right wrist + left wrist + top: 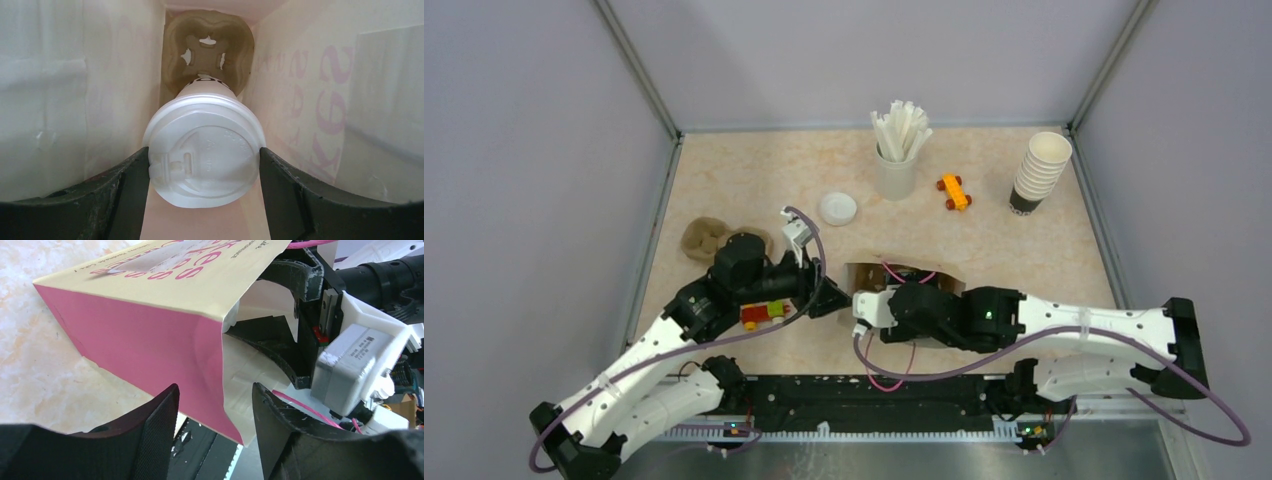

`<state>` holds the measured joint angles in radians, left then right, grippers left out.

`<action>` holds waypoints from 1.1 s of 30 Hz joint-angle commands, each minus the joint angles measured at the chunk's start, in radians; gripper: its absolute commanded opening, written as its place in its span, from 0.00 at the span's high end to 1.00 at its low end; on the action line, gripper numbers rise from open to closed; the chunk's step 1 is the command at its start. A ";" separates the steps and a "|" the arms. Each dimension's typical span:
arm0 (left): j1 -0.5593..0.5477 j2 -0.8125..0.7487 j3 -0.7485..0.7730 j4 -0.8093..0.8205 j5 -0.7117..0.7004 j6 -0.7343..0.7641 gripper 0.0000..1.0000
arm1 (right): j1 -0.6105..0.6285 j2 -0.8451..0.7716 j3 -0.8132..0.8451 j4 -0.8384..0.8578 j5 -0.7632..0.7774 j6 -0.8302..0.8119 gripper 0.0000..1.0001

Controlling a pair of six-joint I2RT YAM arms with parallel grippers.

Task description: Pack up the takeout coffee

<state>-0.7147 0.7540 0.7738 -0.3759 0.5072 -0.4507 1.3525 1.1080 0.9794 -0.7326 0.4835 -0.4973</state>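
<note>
The takeout coffee (205,150), a white paper cup with a white lid, is inside a paper bag (320,100), held above a brown moulded tray (210,40) at the bag's bottom. My right gripper (204,152) reaches into the bag, shut on the takeout coffee, and both fingers touch the lid's rim. From the left wrist, the bag (150,335) shows a pink side and a cream face with pink lettering. My left gripper (215,387) is open at the bag's mouth edge, whose corner hangs between the jaws without touching them. From above, the bag (924,275) lies mid-table and the left gripper (832,297) is beside it.
At the back stand a holder of white sticks (896,160), a loose white lid (837,208), an orange toy car (954,192) and a stack of paper cups (1039,172). A brown cup tray (709,238) and a red-yellow toy (762,313) lie by the left arm.
</note>
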 commanded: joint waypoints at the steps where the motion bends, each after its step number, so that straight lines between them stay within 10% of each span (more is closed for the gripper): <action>1: 0.000 0.031 0.029 0.008 0.022 0.021 0.41 | -0.003 0.028 0.007 0.113 -0.011 -0.036 0.48; 11: 0.000 0.007 -0.014 0.039 0.027 0.059 0.86 | -0.004 -0.017 -0.057 0.148 0.000 -0.008 0.49; 33: 0.000 -0.031 -0.085 0.177 0.067 0.196 0.96 | -0.087 0.007 0.017 0.118 0.009 -0.184 0.48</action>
<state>-0.7147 0.7414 0.6888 -0.2623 0.5461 -0.2836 1.2907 1.1461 1.0332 -0.6582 0.5034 -0.6399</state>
